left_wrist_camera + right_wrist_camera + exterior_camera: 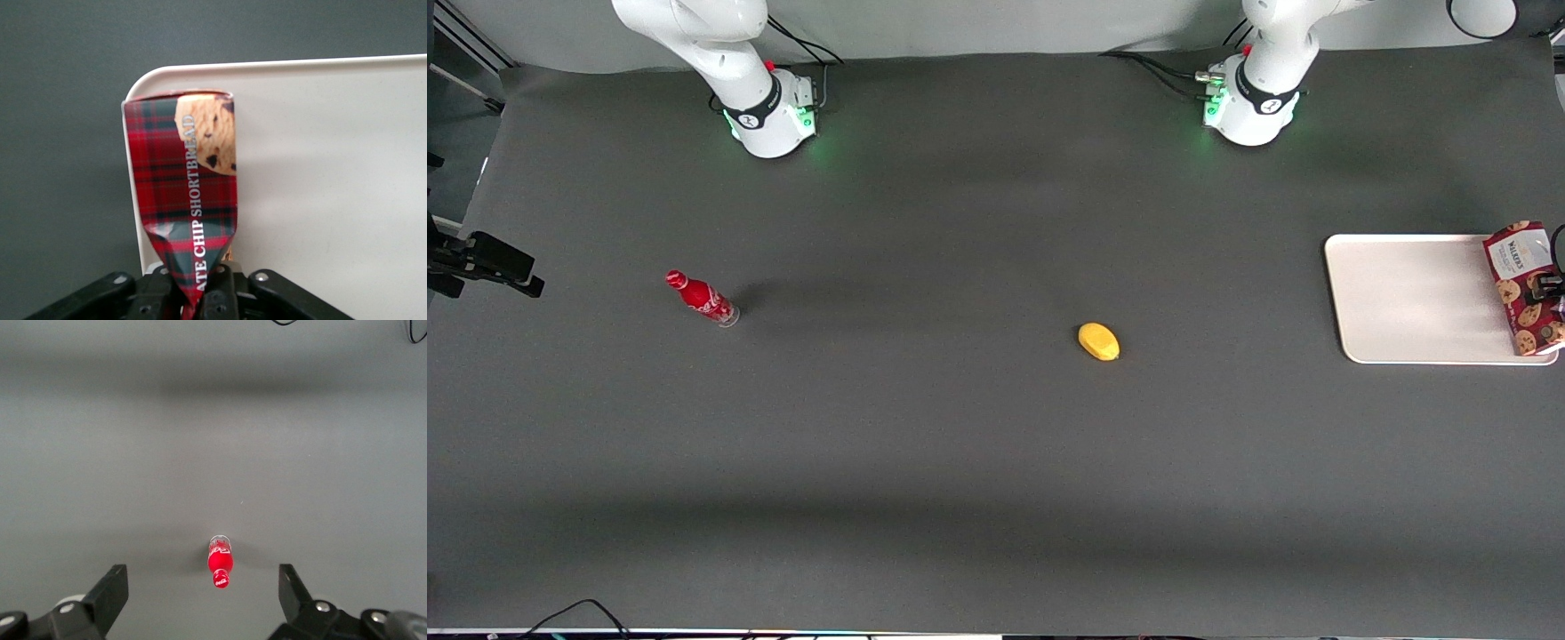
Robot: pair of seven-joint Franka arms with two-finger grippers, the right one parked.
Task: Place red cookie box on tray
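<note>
**A:** Where's your gripper [197, 297] right now?

**B:** Out at the working arm's end of the table, over the outer edge of the tray [1405, 302]. In the front view you only catch a sliver of it, dark against the red cookie box [1526, 289].

**A:** And its jaws?

**B:** Clenched on the box. Your wrist view shows the carton [190, 200] pinched so hard between the fingers [160, 293] that the cardboard is creased and squeezed narrow there.

**A:** How does the box sit?

**B:** It runs along the tray's [320, 167] outer rim near a rounded corner, white label panel at the end farther from the front camera. You cannot tell whether it touches the tray.

**A:** Anything else on the table?

**B:** A yellow lemon-like fruit [1098, 341] near the middle, and a small red soda bottle [702, 298] toward the parked arm's end, both well apart from the tray.
</note>
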